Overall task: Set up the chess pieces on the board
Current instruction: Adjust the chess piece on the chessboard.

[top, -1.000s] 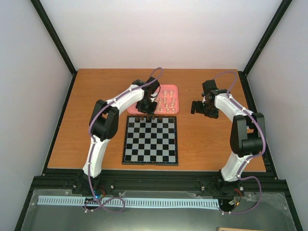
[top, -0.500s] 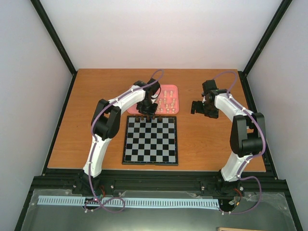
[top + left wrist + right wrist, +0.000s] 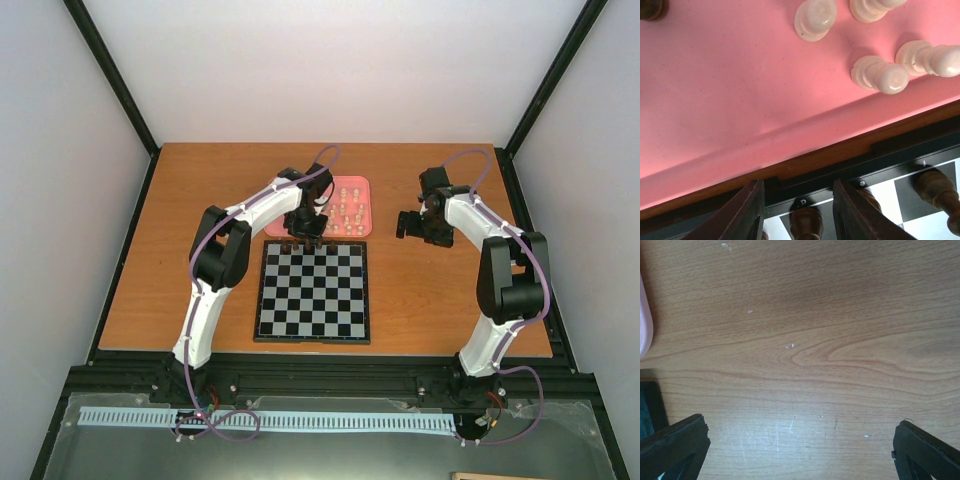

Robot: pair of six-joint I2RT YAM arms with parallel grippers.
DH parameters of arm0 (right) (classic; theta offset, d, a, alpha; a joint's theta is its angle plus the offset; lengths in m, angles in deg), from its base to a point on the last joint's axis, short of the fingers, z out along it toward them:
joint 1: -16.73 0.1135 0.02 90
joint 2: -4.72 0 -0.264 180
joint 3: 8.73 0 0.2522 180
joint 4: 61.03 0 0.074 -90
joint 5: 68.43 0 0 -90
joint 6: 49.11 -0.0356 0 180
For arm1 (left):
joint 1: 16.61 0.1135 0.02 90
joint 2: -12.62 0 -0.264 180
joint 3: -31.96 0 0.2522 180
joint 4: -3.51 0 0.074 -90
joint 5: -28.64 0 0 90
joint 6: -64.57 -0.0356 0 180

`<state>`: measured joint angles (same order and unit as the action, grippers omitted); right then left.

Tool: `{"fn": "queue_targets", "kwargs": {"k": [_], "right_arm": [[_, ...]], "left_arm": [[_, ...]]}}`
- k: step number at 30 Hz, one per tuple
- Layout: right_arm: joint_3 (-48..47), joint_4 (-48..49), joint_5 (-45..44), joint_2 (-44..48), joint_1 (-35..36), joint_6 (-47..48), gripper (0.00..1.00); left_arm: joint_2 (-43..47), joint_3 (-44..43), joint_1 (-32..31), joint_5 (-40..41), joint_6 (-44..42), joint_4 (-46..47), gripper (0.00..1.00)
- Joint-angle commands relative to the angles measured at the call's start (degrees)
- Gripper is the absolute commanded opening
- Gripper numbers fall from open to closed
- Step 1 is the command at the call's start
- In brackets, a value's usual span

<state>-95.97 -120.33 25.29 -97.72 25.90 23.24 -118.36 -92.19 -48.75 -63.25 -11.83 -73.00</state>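
The board (image 3: 312,290) lies in the middle of the table, with a few dark chess pieces (image 3: 300,243) standing along its far row. My left gripper (image 3: 306,232) hangs over that far edge. In the left wrist view its fingers (image 3: 740,215) stand apart on either side of one upright dark piece (image 3: 806,222), a gap showing on both sides. Other dark pieces (image 3: 935,182) stand to its right. Cream pieces (image 3: 880,75) lie in the pink tray (image 3: 740,90). My right gripper (image 3: 403,222) is wide open over bare wood, its fingertips (image 3: 675,445) at the frame's lower corners.
The pink tray (image 3: 366,205) sits just beyond the board and holds several cream pieces (image 3: 347,212) and one dark piece (image 3: 652,7). The tray's edge (image 3: 644,315) and the board's corner (image 3: 647,405) show at the left of the right wrist view.
The left arm has shifted slightly, its gripper staying over the board's far row. The right arm has barely moved.
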Motion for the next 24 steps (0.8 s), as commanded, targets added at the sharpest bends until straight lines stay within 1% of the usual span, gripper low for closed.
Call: {"fn": "queue_targets", "kwargs": {"k": [1,16,19,24], "right_arm": [[-1.0,0.4,0.4,-0.7,0.5,-0.1,1.00],[-0.6,0.5,0.5,-0.8,0.5,-0.2,1.00],[-0.6,0.5,0.5,-0.7,0.5,-0.1,1.00],[-0.8,0.4,0.4,-0.9,0.5,-0.1,1.00]], "left_arm": [[0.8,0.1,0.0,-0.7,-1.0,0.6,0.41],[0.6,0.3,0.0,-0.2,-0.9,0.8,0.41],[0.0,-1.1,0.0,0.4,-1.0,0.3,0.44],[-0.7,-4.2,0.0,0.9,-0.9,-0.6,0.44]]}}
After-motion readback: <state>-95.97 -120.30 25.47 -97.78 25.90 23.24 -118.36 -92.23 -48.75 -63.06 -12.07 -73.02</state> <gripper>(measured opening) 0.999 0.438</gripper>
